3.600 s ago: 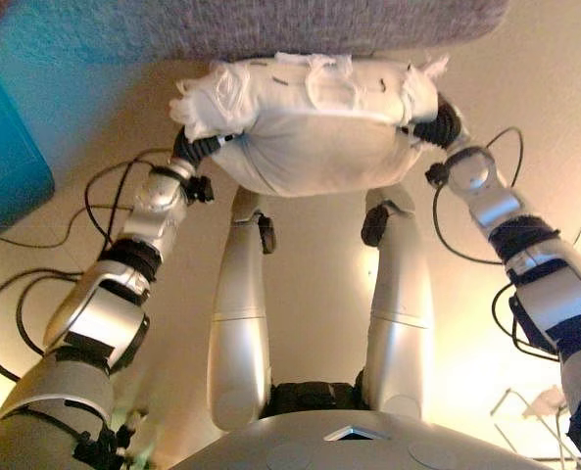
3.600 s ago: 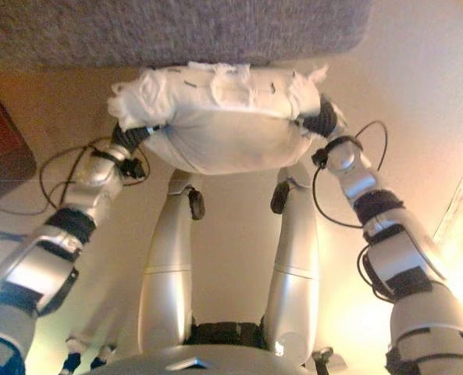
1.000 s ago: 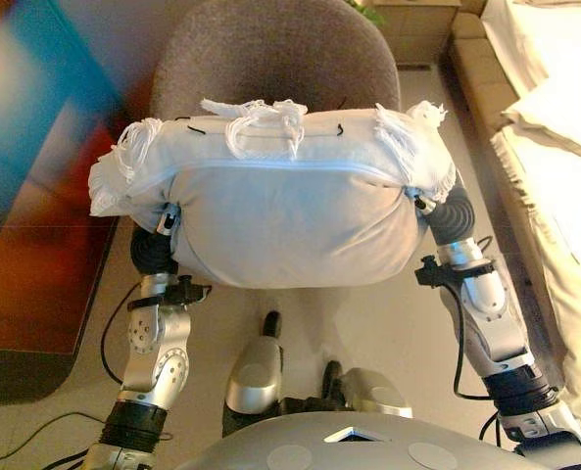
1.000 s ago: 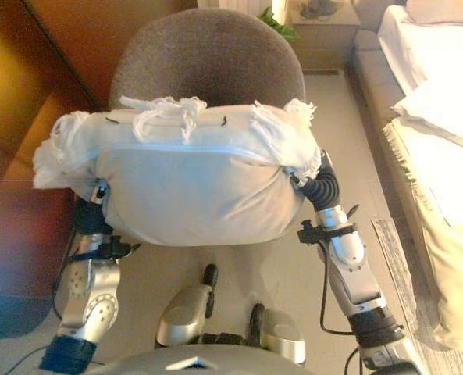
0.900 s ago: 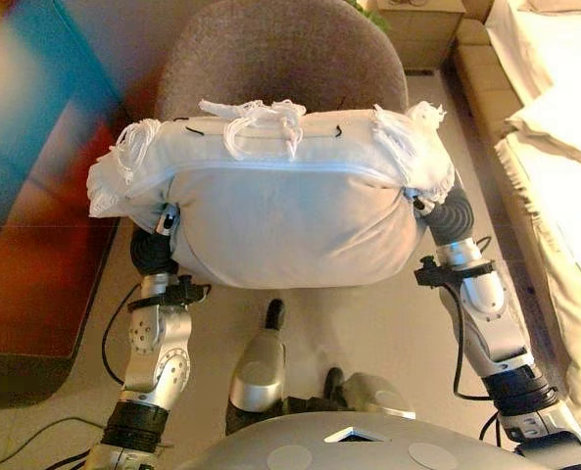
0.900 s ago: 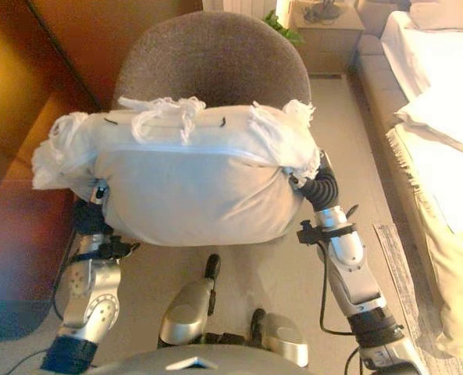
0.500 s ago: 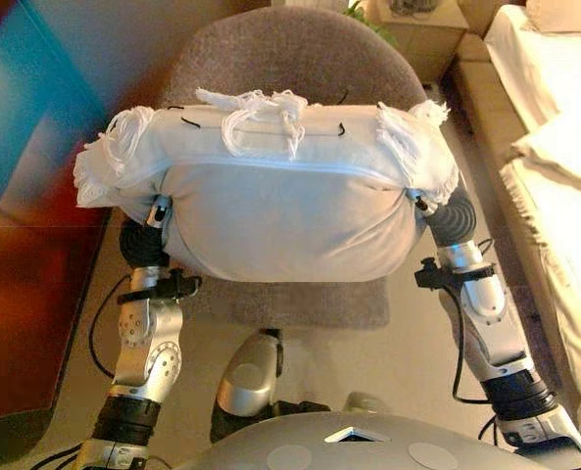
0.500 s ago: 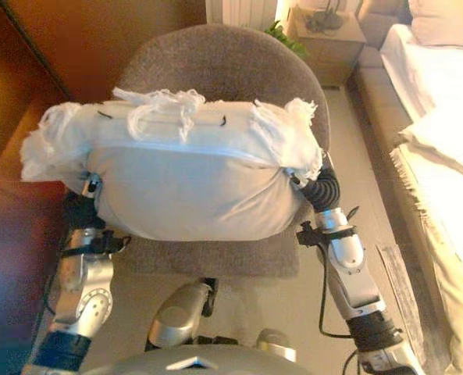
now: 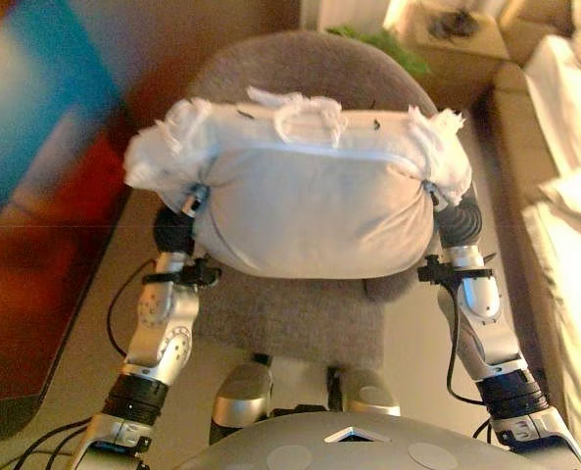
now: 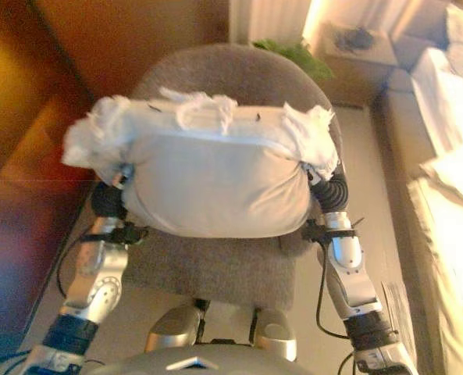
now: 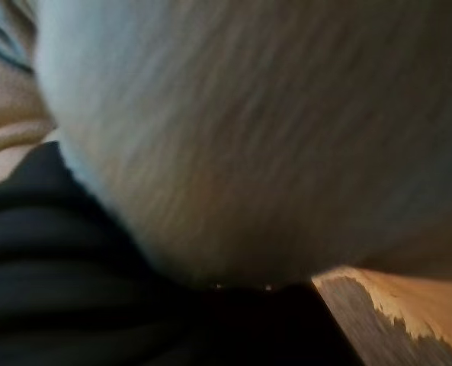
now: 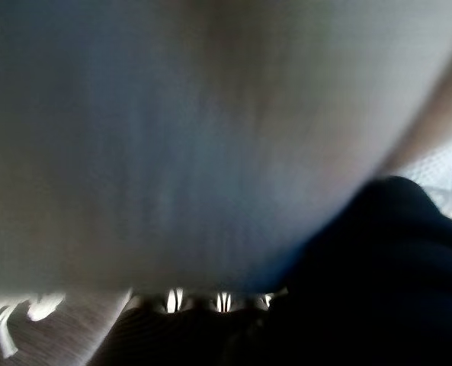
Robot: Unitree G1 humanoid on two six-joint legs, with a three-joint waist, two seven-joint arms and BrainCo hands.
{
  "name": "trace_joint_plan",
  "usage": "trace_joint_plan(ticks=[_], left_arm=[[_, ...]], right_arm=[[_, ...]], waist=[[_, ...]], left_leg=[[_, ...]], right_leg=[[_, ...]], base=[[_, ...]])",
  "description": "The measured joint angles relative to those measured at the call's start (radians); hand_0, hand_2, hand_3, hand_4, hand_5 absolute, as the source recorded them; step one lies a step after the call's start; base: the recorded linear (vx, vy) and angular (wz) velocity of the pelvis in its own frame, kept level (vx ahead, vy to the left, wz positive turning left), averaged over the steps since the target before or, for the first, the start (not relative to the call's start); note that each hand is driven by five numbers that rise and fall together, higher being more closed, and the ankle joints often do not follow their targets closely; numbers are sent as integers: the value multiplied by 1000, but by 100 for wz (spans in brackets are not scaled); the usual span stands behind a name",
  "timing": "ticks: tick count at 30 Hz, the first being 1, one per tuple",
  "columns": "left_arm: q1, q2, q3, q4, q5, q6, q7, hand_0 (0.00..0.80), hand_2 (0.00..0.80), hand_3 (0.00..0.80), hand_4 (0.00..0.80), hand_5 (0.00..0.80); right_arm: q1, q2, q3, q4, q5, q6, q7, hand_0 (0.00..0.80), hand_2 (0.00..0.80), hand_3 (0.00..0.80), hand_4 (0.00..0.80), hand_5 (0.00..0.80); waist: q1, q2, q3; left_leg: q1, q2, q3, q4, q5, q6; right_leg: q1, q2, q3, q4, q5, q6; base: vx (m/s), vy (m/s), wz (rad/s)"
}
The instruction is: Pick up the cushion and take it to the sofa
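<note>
Both hands are buried under the load: the left hand (image 9: 177, 227) and right hand (image 9: 460, 219) show only their dark ribbed covers at either end, so whether the fingers are wide or narrow cannot be told. One white fringed cushion (image 9: 310, 201) is carried between them, raised above the seat of one grey upholstered chair (image 9: 300, 313). One pale bed (image 9: 564, 196) runs along the right. Each wrist view shows mostly cushion fabric pressed close against its cover.
</note>
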Motion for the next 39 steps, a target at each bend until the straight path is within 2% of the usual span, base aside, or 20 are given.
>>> trace_joint_plan(ticks=[4,5,10,16,25,31,34,36,39], left_arm=[[1,-21,4,90,10,96,38,800,800,800,800,800],[-1,-24,4,115,11,110,42,800,800,800,800,800],[-44,-48,0,230,11,180,111,800,800,800,800,800],[-72,-62,-2,268,49,215,167,800,800,800,800,800],[-144,-73,-55,430,89,371,187,800,800,800,800,800],[-277,-98,-152,644,129,481,197,800,800,800,800,800],[-357,-129,-191,772,149,559,198,800,800,800,800,800],[-452,-148,-214,935,149,605,187,800,800,800,800,800],[-559,-161,-219,1034,145,652,150,800,800,800,800,800]], right_arm=[[-38,12,43,109,19,107,-1,800,800,800,800,800],[-41,15,54,134,19,121,-1,800,800,800,800,800],[-130,31,98,288,18,238,-1,800,800,800,800,800],[-193,62,107,366,38,300,-9,800,800,800,800,800],[-222,95,141,535,119,420,-52,800,800,800,800,800],[-286,132,149,791,149,511,-85,800,800,800,800,800],[-378,153,163,930,168,585,-89,800,800,800,800,800],[-497,153,196,1047,198,643,-61,800,800,800,800,800],[-613,139,210,1141,220,689,-25,800,800,800,800,800]], waist=[[17,14,-28],[15,13,-36],[11,9,-41],[13,8,-51],[10,20,-115],[4,30,-116],[-12,45,-116],[-27,62,-119],[-45,84,-111]], left_leg=[[36,31,11,-41,7,-51],[40,31,15,-52,9,-53],[70,30,37,-80,11,-54],[86,30,39,-81,11,-53],[92,28,71,-85,16,-45],[104,28,72,-85,21,-47],[96,27,71,-85,25,-47],[54,28,71,-85,37,-48],[-9,29,70,-81,59,-47]], right_leg=[[56,31,-8,-75,18,-14],[63,32,-8,-93,28,-19],[71,28,-4,-93,27,-14],[92,27,-13,-94,25,-14],[108,13,-29,-96,18,-2],[122,13,-29,-95,21,-3],[112,12,-28,-95,23,1],[69,12,-28,-95,35,-3],[7,13,-29,-93,58,-10]], base=[[164,-28,0],[120,-6,-9],[114,-3,-8],[74,11,4],[102,50,7],[33,38,0],[-139,38,0],[-238,46,-2],[-269,54,1]])
